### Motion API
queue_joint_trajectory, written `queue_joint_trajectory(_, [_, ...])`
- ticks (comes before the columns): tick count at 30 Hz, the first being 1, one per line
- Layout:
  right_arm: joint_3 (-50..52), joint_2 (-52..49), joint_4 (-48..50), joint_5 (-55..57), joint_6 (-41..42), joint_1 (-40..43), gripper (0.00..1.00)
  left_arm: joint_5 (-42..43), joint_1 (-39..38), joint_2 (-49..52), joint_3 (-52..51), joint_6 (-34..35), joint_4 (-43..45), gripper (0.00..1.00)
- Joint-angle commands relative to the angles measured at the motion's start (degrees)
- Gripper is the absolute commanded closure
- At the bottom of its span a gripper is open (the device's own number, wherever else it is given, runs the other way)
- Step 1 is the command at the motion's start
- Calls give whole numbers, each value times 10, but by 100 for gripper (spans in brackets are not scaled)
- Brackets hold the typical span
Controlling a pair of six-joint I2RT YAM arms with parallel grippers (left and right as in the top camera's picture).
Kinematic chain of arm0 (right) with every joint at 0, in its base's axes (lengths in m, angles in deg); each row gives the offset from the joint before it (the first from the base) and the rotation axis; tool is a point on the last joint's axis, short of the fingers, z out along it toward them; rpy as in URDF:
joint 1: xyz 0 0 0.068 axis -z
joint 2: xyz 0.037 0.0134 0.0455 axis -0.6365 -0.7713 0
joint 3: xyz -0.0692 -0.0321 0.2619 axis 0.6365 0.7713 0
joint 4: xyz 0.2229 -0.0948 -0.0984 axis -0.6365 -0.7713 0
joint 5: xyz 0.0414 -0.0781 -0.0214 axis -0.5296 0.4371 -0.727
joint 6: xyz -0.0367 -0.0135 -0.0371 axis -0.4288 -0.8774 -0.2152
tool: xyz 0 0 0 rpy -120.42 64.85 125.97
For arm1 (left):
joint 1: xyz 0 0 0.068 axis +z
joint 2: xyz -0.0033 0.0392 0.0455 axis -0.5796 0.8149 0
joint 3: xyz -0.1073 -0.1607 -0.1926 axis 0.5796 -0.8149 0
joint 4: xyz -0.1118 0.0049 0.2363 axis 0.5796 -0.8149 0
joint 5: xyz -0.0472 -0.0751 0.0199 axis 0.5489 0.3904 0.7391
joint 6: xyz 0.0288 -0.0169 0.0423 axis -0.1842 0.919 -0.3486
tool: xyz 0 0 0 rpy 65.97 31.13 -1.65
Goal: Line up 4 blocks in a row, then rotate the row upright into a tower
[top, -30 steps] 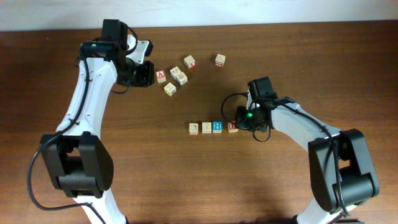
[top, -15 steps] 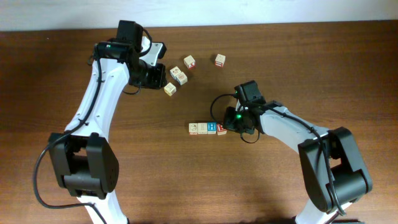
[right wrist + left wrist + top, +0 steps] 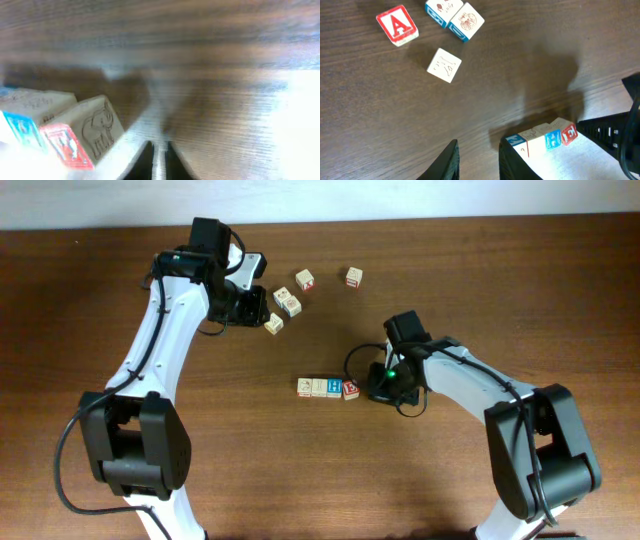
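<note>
Blocks (image 3: 335, 387): elephant face (image 3: 97, 131) only in R wrist; R hand (image 3: 157, 150) together, L hand (image 3: 478, 148) apart.

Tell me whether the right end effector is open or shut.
Shut. In the right wrist view, the right end effector has its jaws together, with only a thin seam between them and nothing clamped.
</note>
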Motion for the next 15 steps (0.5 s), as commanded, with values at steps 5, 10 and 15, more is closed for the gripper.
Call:
queue_joint_trajectory(5, [-4, 7, 36, -1, -33, -55, 96, -2, 0, 5, -4, 6, 0, 75])
queue_joint_trajectory(10, [-4, 7, 51, -1, -34, -65, 96, -5, 0, 5, -4, 6, 1, 75])
queue_joint_trajectory(15, [-12, 52, -25, -5, -55, -7, 96, -11, 0, 5, -4, 6, 1, 75])
